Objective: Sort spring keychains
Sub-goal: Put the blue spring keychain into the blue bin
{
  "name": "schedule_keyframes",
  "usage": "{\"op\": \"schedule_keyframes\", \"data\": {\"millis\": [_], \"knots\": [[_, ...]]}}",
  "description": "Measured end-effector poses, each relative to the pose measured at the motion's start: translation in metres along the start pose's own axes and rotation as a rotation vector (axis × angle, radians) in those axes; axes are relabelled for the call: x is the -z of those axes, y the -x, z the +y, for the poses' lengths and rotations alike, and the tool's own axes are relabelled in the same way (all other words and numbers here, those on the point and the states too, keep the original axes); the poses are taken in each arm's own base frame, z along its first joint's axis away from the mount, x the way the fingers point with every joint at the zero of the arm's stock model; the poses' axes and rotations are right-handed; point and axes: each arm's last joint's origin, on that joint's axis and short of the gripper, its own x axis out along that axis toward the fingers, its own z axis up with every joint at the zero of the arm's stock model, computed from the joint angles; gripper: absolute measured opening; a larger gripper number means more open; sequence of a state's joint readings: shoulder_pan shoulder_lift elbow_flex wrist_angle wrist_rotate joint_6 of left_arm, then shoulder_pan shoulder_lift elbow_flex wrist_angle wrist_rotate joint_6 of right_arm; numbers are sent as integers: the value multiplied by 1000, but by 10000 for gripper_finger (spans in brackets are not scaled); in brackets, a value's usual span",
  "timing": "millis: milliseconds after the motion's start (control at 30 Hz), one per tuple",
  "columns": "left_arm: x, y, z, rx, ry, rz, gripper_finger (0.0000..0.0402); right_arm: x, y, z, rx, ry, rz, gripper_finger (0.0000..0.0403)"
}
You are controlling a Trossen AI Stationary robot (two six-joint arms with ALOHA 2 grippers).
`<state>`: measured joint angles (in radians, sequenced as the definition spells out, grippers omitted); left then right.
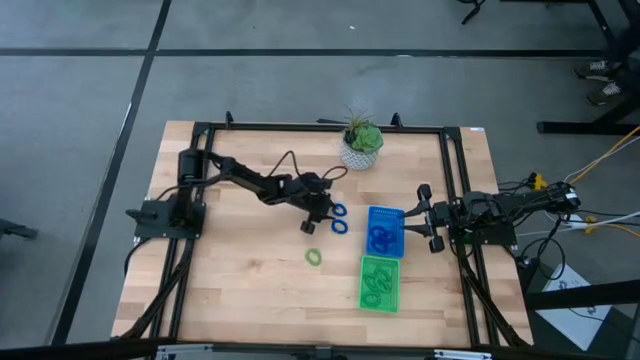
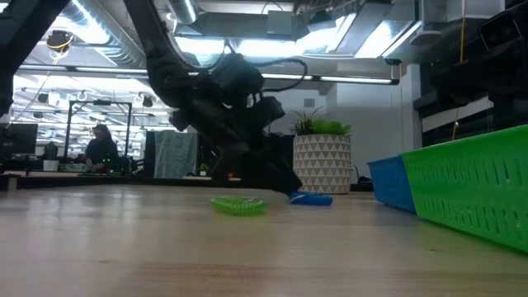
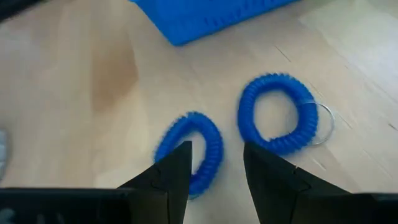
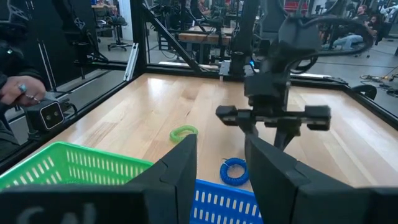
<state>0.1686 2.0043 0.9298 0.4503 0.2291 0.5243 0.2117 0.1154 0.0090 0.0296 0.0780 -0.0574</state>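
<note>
left gripper [image 1: 318,217] is hovering mid-tabletop, fingers open, straddling one side of a blue spring keychain [image 3: 191,152], second blue one [image 3: 278,122] just beside it near the blue tray [image 1: 386,231], a green keychain [image 1: 315,257] sits loose nearer the front edge, right gripper [image 1: 425,217] parked open by the right edge.

Open table [image 1: 240,280] is left near the green keychain [image 1: 314,257]; the far side is blocked by the plant pot [image 1: 360,152], the right by the trays [image 1: 385,232].
</note>
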Motion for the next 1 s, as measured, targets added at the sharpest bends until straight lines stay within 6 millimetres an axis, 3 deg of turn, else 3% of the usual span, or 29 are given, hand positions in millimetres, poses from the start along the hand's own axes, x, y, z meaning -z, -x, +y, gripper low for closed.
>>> {"op": "schedule_keyframes", "data": {"millis": [167,467,700,833,1000], "knots": [[-1,-8,0,29,16,38,141,0,0,0,0,0,0,136],[-4,-6,20,41,325,170,141,0,0,0,0,0,0,136],[-8,-6,23,57,339,198,138,0,0,0,0,0,0,136],[-9,-6,24,54,337,198,112,0,0,0,0,0,0,136],[-9,-6,24,49,311,196,47,0,0,0,0,0,0,136]]}}
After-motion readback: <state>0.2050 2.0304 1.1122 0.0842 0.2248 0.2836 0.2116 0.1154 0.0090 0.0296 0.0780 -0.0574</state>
